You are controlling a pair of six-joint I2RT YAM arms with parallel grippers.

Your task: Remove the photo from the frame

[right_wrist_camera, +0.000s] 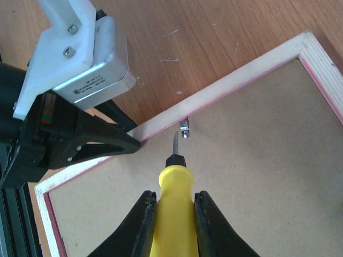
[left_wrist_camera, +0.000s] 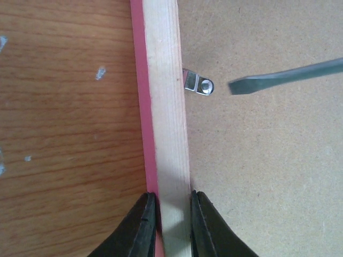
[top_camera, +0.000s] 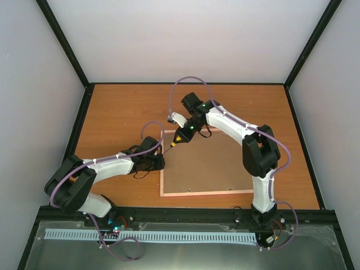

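Bench (top_camera: 124, 112) holds frame (left_wrist_camera: 166, 107) face-down: L fingers (left_wrist_camera: 146, 224) pinch its edge, R fingers (right_wrist_camera: 143, 220) grip screwdriver (right_wrist_camera: 172, 206), clip (right_wrist_camera: 184, 129) just ahead of tip; swing it aside gently, edge pinned.

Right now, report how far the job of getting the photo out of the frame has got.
Done: the frame lies face down, and the left gripper clamps its side rail. In hand: the right gripper holds a screwdriver, blade tip close to a metal tab that reaches over the backing board. Still to do: the tab to turn, the board to lift, the photo, not visible, to remove.
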